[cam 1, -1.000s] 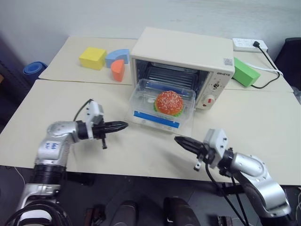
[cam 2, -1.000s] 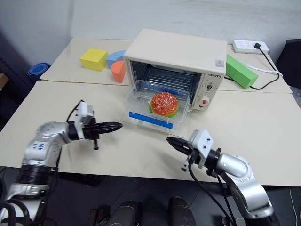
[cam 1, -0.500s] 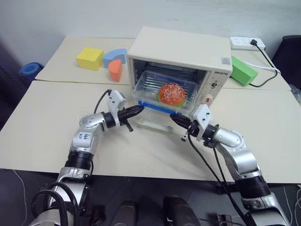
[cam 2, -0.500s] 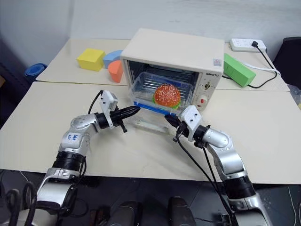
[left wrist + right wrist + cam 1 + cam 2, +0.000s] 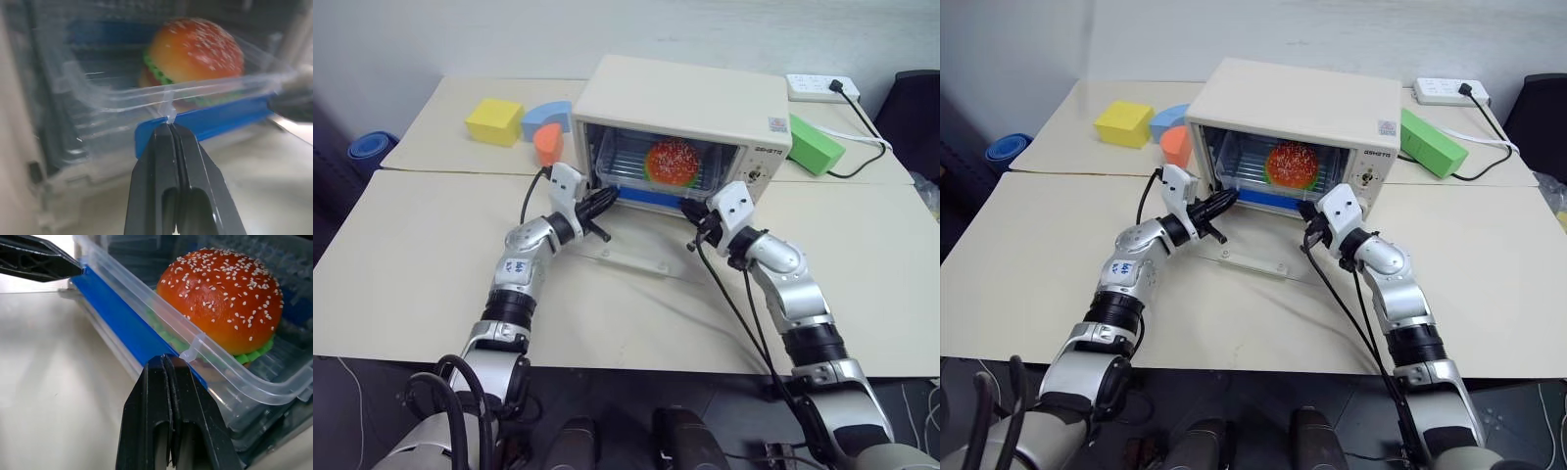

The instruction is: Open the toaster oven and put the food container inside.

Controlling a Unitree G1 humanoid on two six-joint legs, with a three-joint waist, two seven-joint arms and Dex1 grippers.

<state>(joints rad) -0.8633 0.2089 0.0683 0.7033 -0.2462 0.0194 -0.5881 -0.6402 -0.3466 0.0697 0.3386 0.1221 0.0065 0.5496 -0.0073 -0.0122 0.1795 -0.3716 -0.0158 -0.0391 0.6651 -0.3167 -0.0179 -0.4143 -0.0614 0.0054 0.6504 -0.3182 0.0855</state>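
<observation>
The cream-white toaster oven stands at the back of the table, its glass door folded down flat. The clear food container, with a toy burger showing through it, lies inside the oven on the wire rack. Its blue clip faces out at the opening. My left gripper is shut, with its tip against the left end of that clip. My right gripper is shut too, its tip against the right end. In the right wrist view the fingertips meet the lid's small tab.
A yellow block, a blue arc piece and an orange piece lie left of the oven. A green block and a white power strip with a black cable are to its right. A seam crosses the table at the oven's front.
Both shut grippers have moved forward to the oven mouth. The container has gone from the lowered door into the oven, onto the rack.
</observation>
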